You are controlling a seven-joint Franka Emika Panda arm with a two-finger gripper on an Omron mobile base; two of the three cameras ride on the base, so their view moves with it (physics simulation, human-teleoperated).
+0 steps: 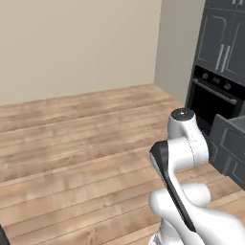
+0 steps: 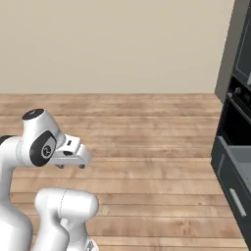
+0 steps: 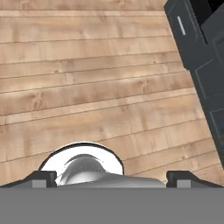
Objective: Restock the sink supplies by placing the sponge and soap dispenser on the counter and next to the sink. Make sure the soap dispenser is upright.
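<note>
Fingertips (image 3: 44, 178) of my gripper (image 3: 112, 179) are standing wide apart, empty, over plank floor (image 3: 87, 87). Am facing bare wall, dark cabinets (image 3: 205, 65) to the right; sponge and soap dispenser unlocated. Judging search step: next, driving toward counter.

My arm (image 1: 184, 158) is folded, elbow raised, wrist bent forward and downward. My tool (image 2: 71, 164) hangs below the wrist, pointing down. Its two fingertips (image 3: 41, 178) stand wide apart, with nothing between them.
</note>
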